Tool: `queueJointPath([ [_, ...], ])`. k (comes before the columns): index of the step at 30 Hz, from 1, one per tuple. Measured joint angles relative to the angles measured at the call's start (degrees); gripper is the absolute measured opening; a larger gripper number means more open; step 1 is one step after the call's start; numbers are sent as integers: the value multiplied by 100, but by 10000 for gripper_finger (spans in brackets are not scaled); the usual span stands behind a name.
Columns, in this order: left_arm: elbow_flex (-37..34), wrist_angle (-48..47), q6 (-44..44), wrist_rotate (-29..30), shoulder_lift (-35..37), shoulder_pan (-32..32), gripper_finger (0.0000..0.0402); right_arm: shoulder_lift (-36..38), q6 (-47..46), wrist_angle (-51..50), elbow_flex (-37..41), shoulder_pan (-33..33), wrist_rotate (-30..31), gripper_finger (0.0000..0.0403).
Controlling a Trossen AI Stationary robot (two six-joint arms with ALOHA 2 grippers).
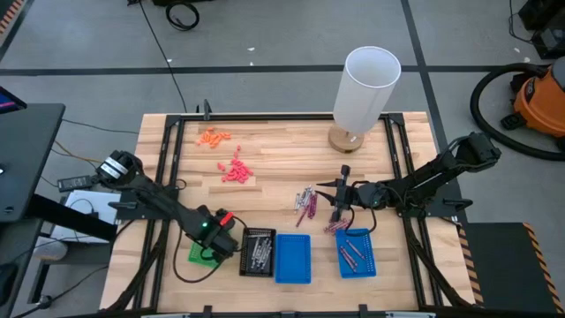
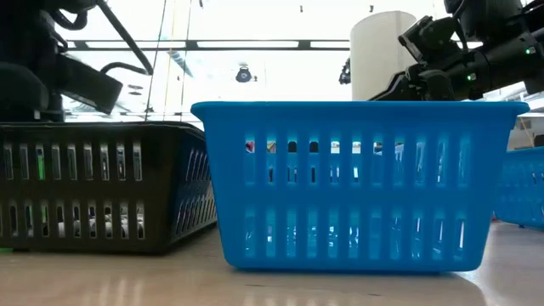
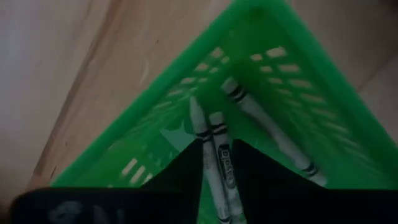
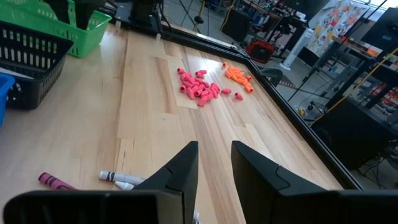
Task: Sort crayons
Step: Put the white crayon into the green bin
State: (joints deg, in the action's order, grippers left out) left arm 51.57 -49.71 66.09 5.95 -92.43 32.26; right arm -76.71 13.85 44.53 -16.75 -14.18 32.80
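My left gripper (image 1: 210, 246) is at the near left, pointing down into the green tray (image 3: 323, 124), fingers a little apart. Three silvery-grey crayons lie on that tray's floor, and two of them (image 3: 214, 155) show in the gap between the fingers. My right gripper (image 1: 338, 201) is open and empty, well above the table beside a loose pile of silvery and maroon crayons (image 1: 306, 204). A maroon crayon (image 4: 53, 182) and a silvery crayon (image 4: 121, 178) lie just ahead of its fingers. The right blue tray (image 1: 356, 252) holds maroon crayons. The black tray (image 1: 258, 252) holds silvery ones. My left gripper stands over two silvery crayons (image 3: 219, 163) that run lengthwise through the gap between its fingers and lie on the green tray's floor. I cannot tell whether the fingers touch them.
A second blue tray (image 1: 293, 258) stands between the black and right blue trays. Small pink pieces (image 1: 235, 172) and orange pieces (image 1: 213, 137) lie at the far left. A tall white cylinder on a wooden base (image 1: 364, 88) stands at the far edge.
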Motion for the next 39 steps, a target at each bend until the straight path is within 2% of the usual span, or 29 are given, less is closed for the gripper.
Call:
queueJointPath([
  [7, 352, -158, -479, -4, 27, -241, 146, 0, 4, -4, 0, -1, 1, 105],
  [15, 1308, -1128, -1201, -2, 29, -505, 150, 0, 4, -13, 0, -1, 2, 105],
  [18, 1655, -1375, -1675, 213, 29, -614, 150, 0, 4, -27, 0, -1, 2, 105],
  [24, 2154, -1919, -2091, 1420, 29, -813, 150, 0, 4, -30, 0, 1, 4, 105],
  [30, 2209, -1766, -2577, 3530, 29, -681, 150, 0, -2, -34, 0, -1, 4, 105],
  [33, 1948, -1167, -2876, 4468, 29, -695, 150, 0, -6, -48, 2, 0, 6, 105],
  [35, 1702, -357, -3274, 4913, 29, -770, 150, 0, -8, -49, 0, 0, 6, 105],
  [37, 1431, 531, -3907, 4972, 29, -875, 150, 0, -13, -47, 0, 1, 7, 105],
  [39, 1152, 1578, -4624, 4682, 27, -988, 150, 0, -13, -50, 0, 1, 7, 105],
])
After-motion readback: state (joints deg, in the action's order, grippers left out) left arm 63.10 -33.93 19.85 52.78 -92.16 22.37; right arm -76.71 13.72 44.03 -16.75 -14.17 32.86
